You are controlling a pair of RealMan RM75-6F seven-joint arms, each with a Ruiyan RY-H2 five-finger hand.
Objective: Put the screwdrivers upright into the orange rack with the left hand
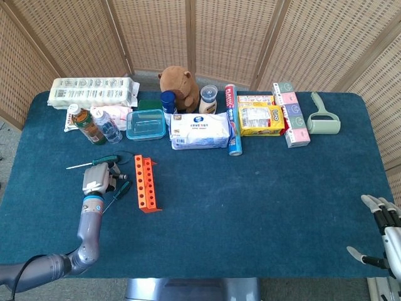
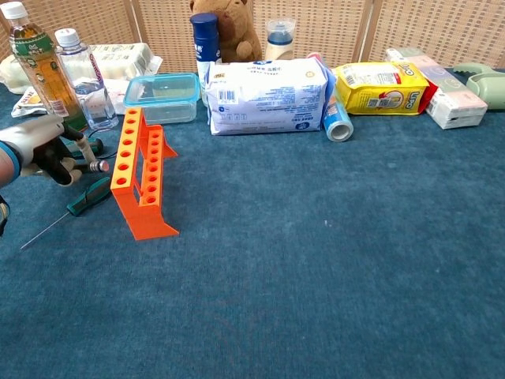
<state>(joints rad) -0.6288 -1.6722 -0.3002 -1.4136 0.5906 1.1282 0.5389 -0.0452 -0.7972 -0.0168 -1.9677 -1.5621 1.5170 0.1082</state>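
The orange rack [image 1: 145, 183] [image 2: 142, 178] stands on the blue table left of centre, its holes empty. Just left of it, my left hand [image 1: 97, 181] [image 2: 41, 152] pinches a short dark screwdriver [image 2: 92, 162], which points toward the rack's side. A green-handled screwdriver [image 1: 119, 192] [image 2: 85, 198] lies on the cloth below the hand. Another green-handled screwdriver [image 1: 100, 161] [image 2: 91, 145] lies behind it. My right hand [image 1: 383, 233] hangs open off the table's right front corner, holding nothing.
Behind the rack are two bottles [image 2: 47, 67], a clear lidded box [image 2: 162, 96], a wipes pack [image 2: 264, 95], a plush toy [image 1: 178, 86], a tube [image 1: 232, 119], yellow snack bags [image 1: 260, 118], boxes [image 1: 292, 113] and a lint roller [image 1: 322, 118].
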